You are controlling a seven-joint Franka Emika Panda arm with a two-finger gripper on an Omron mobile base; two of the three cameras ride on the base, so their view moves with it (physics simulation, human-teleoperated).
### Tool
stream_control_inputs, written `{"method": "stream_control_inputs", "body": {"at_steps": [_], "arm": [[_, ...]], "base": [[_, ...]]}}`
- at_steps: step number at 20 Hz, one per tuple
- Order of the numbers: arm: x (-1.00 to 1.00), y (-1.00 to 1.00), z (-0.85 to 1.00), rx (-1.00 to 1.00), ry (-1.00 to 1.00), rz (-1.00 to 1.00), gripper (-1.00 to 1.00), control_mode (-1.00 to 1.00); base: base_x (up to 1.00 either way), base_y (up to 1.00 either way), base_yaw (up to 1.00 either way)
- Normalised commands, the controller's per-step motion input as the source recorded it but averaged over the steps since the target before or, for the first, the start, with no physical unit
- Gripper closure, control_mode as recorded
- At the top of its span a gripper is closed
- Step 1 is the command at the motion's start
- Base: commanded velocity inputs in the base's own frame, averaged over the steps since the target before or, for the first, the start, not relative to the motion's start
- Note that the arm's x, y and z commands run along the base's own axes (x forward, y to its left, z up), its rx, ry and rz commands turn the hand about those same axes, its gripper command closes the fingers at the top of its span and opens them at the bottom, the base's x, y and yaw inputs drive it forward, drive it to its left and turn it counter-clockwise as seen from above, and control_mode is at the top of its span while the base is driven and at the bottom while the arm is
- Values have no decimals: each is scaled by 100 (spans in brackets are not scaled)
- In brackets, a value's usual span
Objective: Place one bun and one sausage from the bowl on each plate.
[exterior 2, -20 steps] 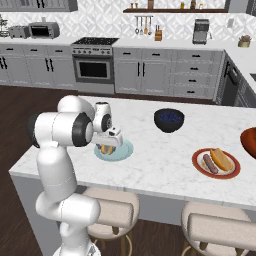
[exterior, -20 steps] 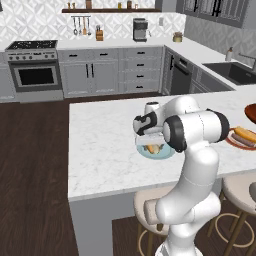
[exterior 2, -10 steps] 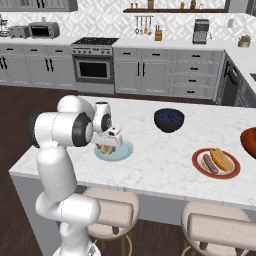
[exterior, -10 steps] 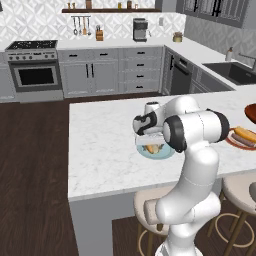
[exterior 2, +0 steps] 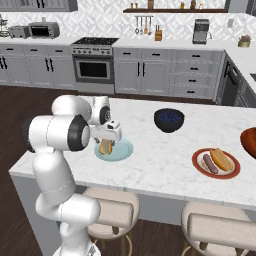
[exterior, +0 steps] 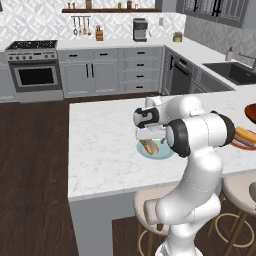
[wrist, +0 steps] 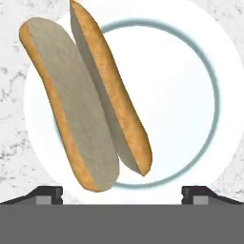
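The gripper [wrist: 122, 193] hangs just above the blue plate [exterior 2: 122, 151], jaws spread wide and holding nothing. The bun [wrist: 86, 102] lies split open on that plate (toward its left in the hand view). Right of it on the counter [exterior 2: 160, 170]: dark bowl [exterior 2: 169, 120], red plate [exterior 2: 199, 167] with bun and sausage [exterior 2: 210, 164], wooden bowl [exterior 2: 250, 141].

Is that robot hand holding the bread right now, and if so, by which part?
Nothing is held. The end effector hangs open above the pale blue-green plate, its fingertips spread wide, and the bun lies free on the plate.
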Motion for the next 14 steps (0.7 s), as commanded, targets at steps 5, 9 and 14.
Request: {"method": "stream_control_inputs", "body": {"at_steps": [5,9,14], "arm": [[-79,-6,61,0,-6,-1,-100,-100],[-94,-3,29,0,-11,0,-100,-100],[-55,-4,53,0,-1,0,-100,-100]], "base": [[0,0,0],[0,0,0],[0,0,0]]}}
